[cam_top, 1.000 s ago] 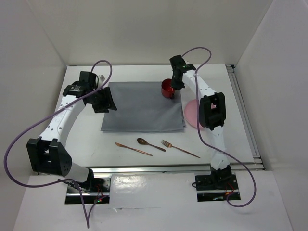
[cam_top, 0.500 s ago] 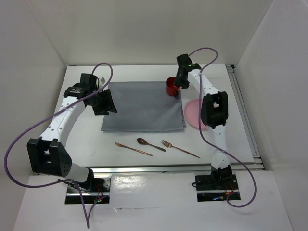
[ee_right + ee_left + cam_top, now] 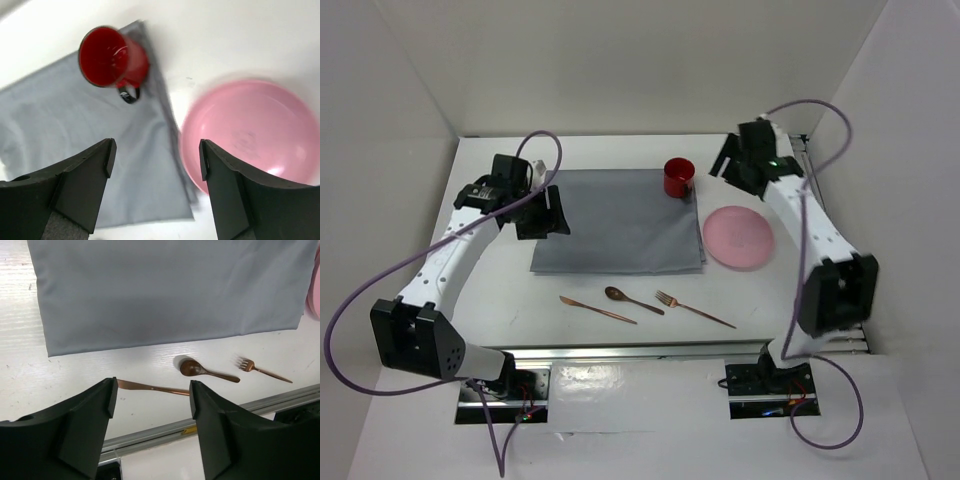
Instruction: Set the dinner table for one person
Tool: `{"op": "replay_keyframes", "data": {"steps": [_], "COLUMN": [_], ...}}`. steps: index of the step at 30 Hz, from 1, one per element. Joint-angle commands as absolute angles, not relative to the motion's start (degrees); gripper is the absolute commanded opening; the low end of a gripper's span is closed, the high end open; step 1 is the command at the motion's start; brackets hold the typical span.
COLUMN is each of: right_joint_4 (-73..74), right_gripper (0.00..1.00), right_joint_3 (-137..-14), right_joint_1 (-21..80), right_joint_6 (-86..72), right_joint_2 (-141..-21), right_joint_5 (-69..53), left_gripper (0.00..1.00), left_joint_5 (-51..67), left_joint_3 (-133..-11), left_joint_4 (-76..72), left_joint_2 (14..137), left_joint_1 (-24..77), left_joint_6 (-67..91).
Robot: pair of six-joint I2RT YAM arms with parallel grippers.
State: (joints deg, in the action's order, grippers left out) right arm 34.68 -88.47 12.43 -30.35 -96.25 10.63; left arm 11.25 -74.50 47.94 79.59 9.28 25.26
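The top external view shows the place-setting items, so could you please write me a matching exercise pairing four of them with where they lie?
Things:
1. red mug
2. pink plate
3. spoon
4. knife

Places:
A. between the other two pieces of cutlery, with the fork on its right
B. on the bare table, just right of the cloth
C. at the far right corner of the grey cloth
D. leftmost in the cutlery row

Pairs: 1-C, 2-B, 3-A, 4-D
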Motion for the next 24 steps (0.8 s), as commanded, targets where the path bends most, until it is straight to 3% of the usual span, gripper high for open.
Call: {"op": "replay_keyframes", "data": {"steps": [1,2,9,20,24], "right_joint_4": [34.4,35.7,33.9,20.9,19.0], "right_gripper": [0.79,0.79,0.73,0.72,0.61], "right_joint_3": [-76.9,-70.5,-47.5,-43.2,-42.4], "right_joint_1": [5.4,3.9,-7.5,-10.6,-10.6], "right_joint_6": [-35.2,-36.4,-46.8,-47.4,-47.9], "right_joint_2": [-85.7,-83.9,-70.2,-81.3,-85.4], "right_joint_5": [9.2,8.5,1.4,-2.5,-3.5], "left_gripper": [0.78,0.82,0.81,0.81,0.8], "left_joint_5": [7.7,6.9,5.4,4.8,4.8], "left_joint_3": [-74.4,-74.4,-70.0,-68.8,-68.3], "left_joint_4": [46.6,46.6,44.8,44.8,44.8], "left_joint_2": [77.5,77.5,78.7,77.0,77.0], "left_joint_1": [11.4,12.6,15.2,16.9,17.5], "left_joint_6": [23.2,23.2,25.0,26.0,26.5]}}
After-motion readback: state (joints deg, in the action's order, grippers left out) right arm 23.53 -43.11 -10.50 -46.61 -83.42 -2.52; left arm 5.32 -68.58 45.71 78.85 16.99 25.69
